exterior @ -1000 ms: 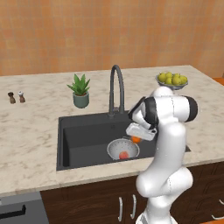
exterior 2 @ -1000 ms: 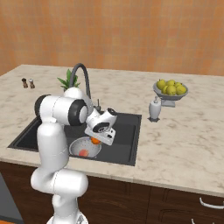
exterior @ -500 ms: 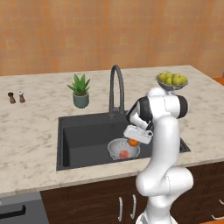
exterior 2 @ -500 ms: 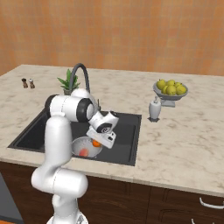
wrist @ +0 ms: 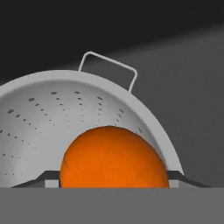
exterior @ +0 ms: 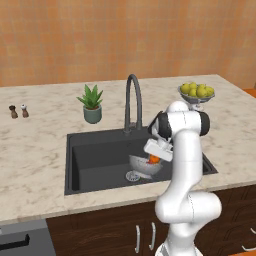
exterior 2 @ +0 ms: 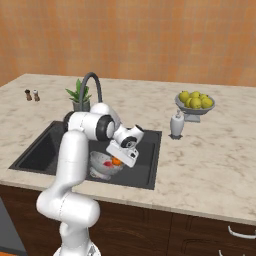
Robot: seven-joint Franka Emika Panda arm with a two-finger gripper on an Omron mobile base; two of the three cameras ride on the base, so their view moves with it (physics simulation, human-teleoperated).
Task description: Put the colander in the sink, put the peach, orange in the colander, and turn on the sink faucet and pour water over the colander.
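1 orange, firm, light, roll-prone, sits clamped across its middle in my gripper above the colander.

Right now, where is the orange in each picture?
Left base view: the orange sits a bit right of the middle, held in the tool over the colander.
Right base view: left of the middle, just under the white hand, over the colander.
Hand view: big, at the bottom middle, in front of the colander's wall.
Shared landmark: the colander in the sink.
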